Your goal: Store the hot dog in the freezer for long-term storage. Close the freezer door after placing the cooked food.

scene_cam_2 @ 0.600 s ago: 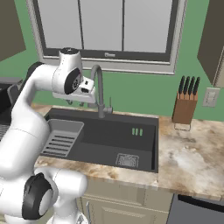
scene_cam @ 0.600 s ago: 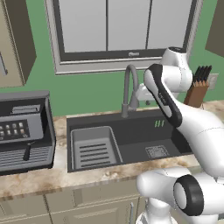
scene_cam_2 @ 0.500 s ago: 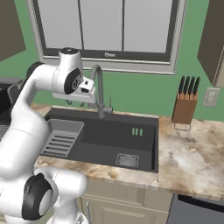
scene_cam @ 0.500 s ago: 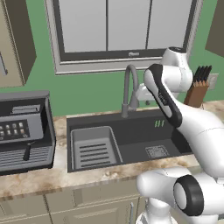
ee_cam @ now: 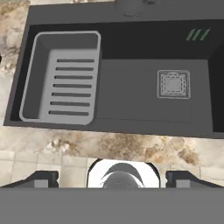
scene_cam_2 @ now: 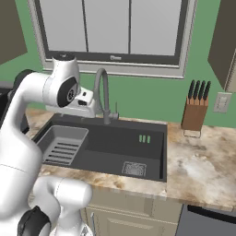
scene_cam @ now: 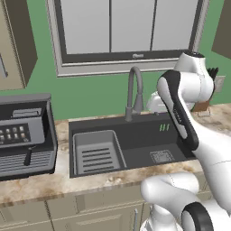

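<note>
Over the kitchen sink, where the hot dog lies relative to the tool cannot be told; the same goes for the freezer. The tool hangs above the near rim of the dark sink, looking straight down into it, its two dark fingertips set wide apart with nothing between them.

Below the tool, a grey slotted rack sits in the left half of the basin. A square drain lies in the bare right half, and three short green marks show on the far right wall. A strip of speckled stone surface runs between the basin and the fingertips.

Seen from the base, the white arm reaches up and bends forward, so the hand sits just beside the arched grey faucet at the back of the sink. A black and grey coffee machine stands on the surface to the left of the basin. To the right, a wooden knife block with dark handles stands against the green wall, near a pale wall outlet. A wide grey-framed window spans the wall above the faucet.

Compared with half a second earlier, the arm has shifted slightly by the faucet, while the sink, rack and machine sit where they were in both base views.
</note>
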Controlling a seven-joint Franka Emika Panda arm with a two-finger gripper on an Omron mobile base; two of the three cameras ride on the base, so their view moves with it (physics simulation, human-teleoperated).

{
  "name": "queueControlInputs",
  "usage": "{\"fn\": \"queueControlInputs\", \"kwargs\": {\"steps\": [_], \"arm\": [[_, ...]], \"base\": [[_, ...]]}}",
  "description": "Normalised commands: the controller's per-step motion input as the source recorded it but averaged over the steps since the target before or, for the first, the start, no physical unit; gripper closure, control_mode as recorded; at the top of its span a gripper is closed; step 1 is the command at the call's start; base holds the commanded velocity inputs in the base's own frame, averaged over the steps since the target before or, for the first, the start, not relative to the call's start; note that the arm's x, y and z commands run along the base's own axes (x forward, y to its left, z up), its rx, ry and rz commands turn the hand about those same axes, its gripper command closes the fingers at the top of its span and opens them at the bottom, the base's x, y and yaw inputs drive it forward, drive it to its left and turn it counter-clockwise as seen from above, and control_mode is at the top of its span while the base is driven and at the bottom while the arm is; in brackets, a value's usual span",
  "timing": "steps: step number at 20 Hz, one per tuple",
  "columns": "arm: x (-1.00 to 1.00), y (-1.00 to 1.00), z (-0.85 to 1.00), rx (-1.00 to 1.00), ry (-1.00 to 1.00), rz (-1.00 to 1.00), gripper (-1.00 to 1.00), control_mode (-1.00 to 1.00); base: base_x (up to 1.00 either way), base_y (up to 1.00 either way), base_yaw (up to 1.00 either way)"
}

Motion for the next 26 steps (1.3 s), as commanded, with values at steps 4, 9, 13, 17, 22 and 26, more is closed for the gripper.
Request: {"fn": "queueControlInputs", "kwargs": {"steps": [4,9,13,17,22,26], "arm": [[-0.57,0.01,0.00,0.00,0.11,0.00,-1.00,-1.00],[-0.42,0.00,0.00,-0.01,0.21,0.00,-1.00,-1.00],[-0.33,0.06,0.00,-0.02,0.25,0.00,-1.00,-1.00],[-0.27,0.15,0.00,-0.04,0.24,0.00,-1.00,-1.00],[-0.26,0.30,0.00,-0.04,0.14,0.00,-1.00,-1.00],[-0.42,0.14,-0.01,0.00,0.00,0.00,-1.00,-1.00]], "base": [[0.00,0.00,0.00],[0.00,0.00,0.00],[0.00,0.00,0.00],[0.00,0.00,0.00],[0.00,0.00,0.00],[0.00,0.00,0.00]]}}
